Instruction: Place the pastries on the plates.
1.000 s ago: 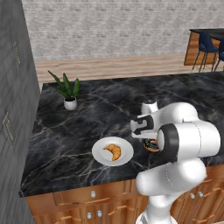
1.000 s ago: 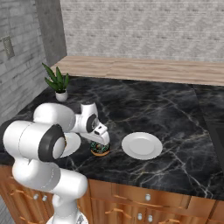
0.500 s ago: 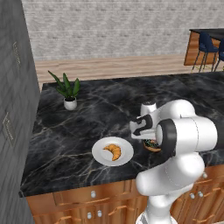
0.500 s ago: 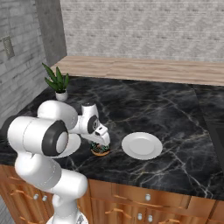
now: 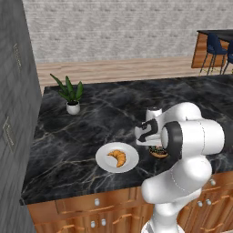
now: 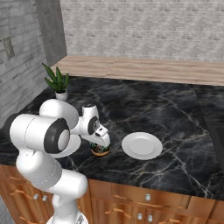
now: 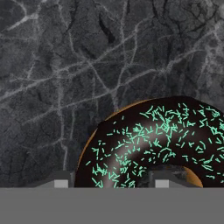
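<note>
The chocolate donut (image 7: 153,140) with green sprinkles lies on the black marble counter, close under my gripper (image 7: 113,183). One fingertip (image 7: 61,183) stands just outside the donut's left rim and the other is at its hole, so the gripper is open astride the ring. From the base, the donut (image 6: 100,149) sits beneath my gripper (image 6: 101,141), and my arm partly hides the donut (image 5: 159,152) from the left side. The croissant (image 5: 118,158) rests on one white plate (image 5: 103,161). A second plate (image 6: 141,145) lies bare, right of the donut.
A potted plant (image 5: 70,95) stands at the counter's back left. A tall grey brick wall borders the left end. The counter's front edge (image 6: 144,179) runs just below the plates. Blue chairs (image 5: 217,50) are far back right.
My hand has sunk slightly closer over the donut. The pastries and plates have not moved.
</note>
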